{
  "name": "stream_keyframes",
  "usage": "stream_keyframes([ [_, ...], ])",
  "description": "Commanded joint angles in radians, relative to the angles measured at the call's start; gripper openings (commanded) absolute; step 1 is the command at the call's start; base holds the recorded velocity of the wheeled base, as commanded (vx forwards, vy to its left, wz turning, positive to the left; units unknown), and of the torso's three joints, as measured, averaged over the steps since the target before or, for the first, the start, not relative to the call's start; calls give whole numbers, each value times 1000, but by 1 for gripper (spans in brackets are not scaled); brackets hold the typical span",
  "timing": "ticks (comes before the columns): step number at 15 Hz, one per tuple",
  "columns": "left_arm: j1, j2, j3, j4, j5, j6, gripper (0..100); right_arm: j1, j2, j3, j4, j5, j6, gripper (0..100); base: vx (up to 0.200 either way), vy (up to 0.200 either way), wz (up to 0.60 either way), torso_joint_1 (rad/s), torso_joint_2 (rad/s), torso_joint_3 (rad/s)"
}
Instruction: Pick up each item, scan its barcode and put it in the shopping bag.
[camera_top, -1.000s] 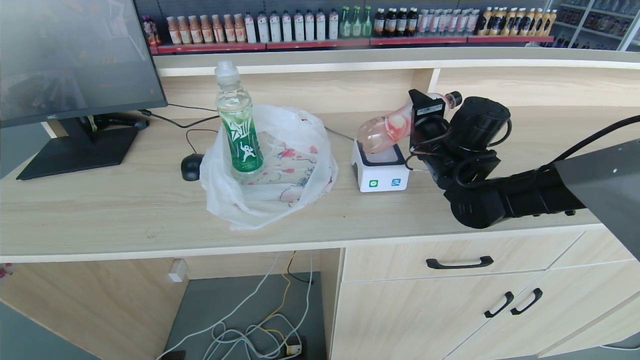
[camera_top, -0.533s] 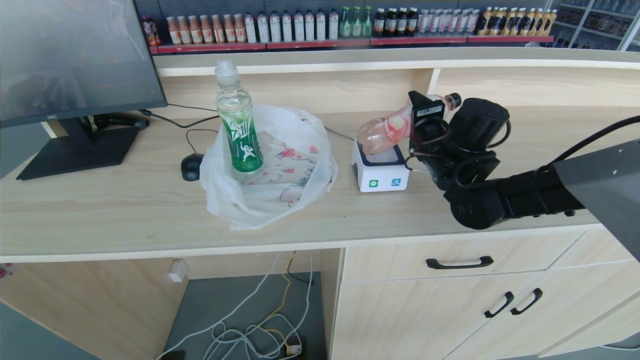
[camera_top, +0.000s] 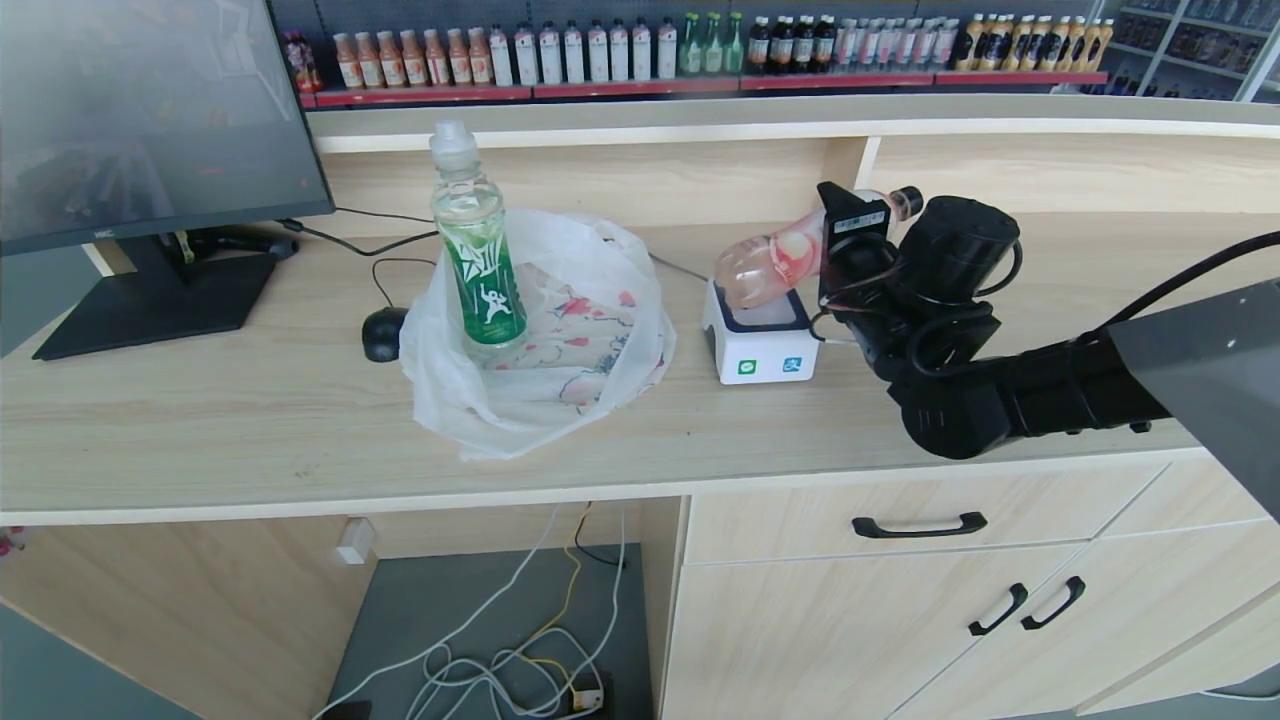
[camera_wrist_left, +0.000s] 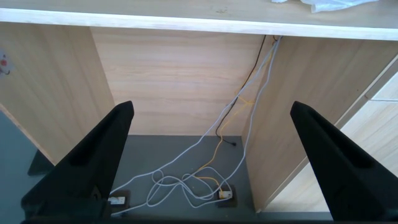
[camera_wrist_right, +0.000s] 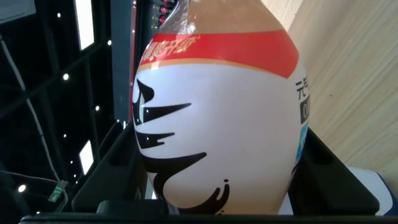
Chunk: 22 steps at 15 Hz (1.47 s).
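Scanning looks to be the step in hand: the right gripper (camera_top: 840, 240) is clamped on the neck end of a pink bottle (camera_top: 768, 265), holding it tilted, base lowest, just over the dark top of the white scanner (camera_top: 760, 350) on the counter (camera_top: 250, 420). Over the last second the arm has sunk only a touch, bringing the bottle a shade nearer the scanner, and for the last half second it has hardly stirred. I take that as the bottle being held out for a read rather than carried onward. In the right wrist view the bottle sits between the dark fingers (camera_wrist_right: 339, 171), pressed on both sides. Whether the barcode faces the scanner I cannot tell. The shopping bag (camera_top: 610, 330) lies open just to the left of the scanner with a green bottle (camera_top: 478, 250) standing upright in it, unchanged, so one item seems done and this one is left to bag. The left gripper (camera_wrist_left: 211, 155) hangs below the counter edge, spread wide with nothing in it.
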Motion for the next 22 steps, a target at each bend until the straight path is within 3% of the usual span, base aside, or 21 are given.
stream_keyframes([
  [1,1,0,0,0,0,1,100,3,-18,0,-1,0,-3,0,0,0,0,0,0,0],
  [8,1,0,0,0,0,-1,100,64,-167,25,1,20,-118,0,0,0,0,0,0,0],
  [12,1,0,0,0,0,1,100,144,-328,206,-4,25,-241,0,0,0,0,0,0,0],
  [15,1,0,0,0,0,1,100,213,-400,327,-99,43,-488,0,0,0,0,0,0,0],
  [22,1,0,0,0,0,-1,100,255,-478,646,-272,207,-1005,0,0,0,0,0,0,0],
])
